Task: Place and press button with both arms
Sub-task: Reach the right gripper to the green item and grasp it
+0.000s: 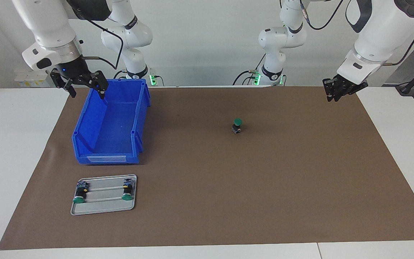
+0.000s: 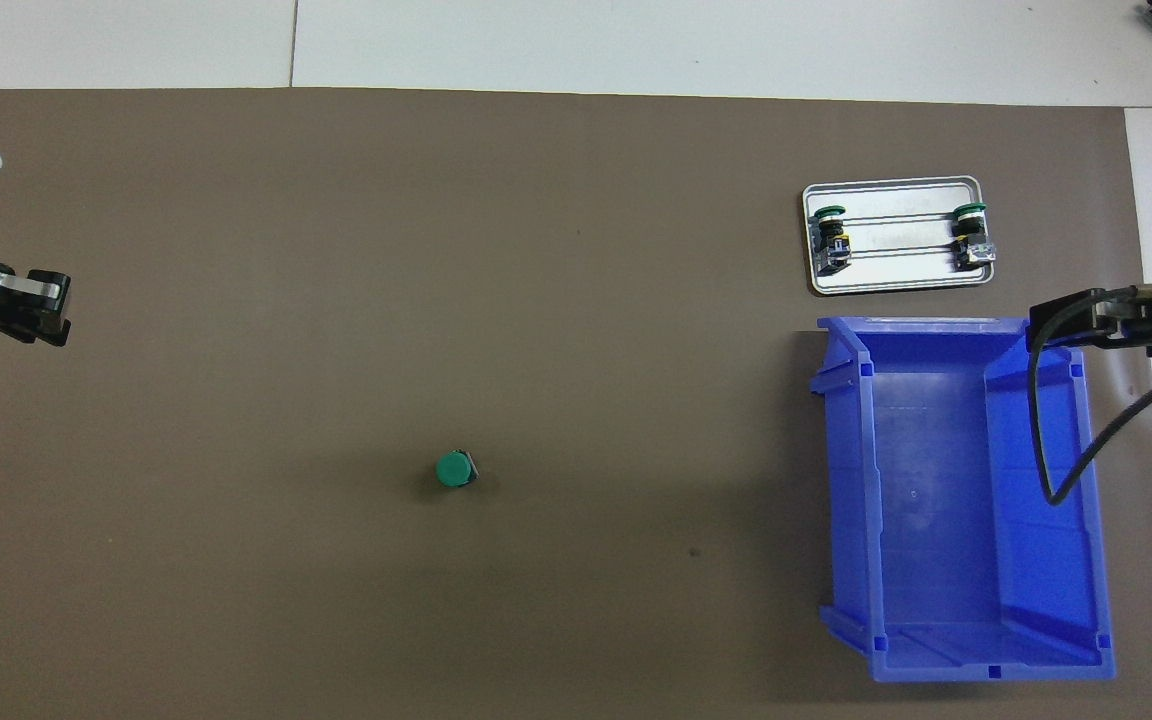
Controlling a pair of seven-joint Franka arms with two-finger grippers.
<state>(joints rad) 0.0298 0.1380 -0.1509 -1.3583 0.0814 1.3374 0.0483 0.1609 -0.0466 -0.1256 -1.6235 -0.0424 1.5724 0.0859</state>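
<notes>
One button (image 1: 237, 126) is set upright mid-mat, green cap up, unheld. The left gripper (image 1: 340, 91), jaw state untellable, and the right gripper (image 1: 84, 84), jaws apart, are raised at opposite mat ends. Toppling is risked if the narrow body is pressed off-centre.

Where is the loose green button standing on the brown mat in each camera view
Facing view: the button stands upright near the mat's middle, toward the left arm's end from the blue bin.
Overhead view: the button sits below centre, green cap up.
Shared landmark: the blue bin, toward the right arm's end in both.
</notes>
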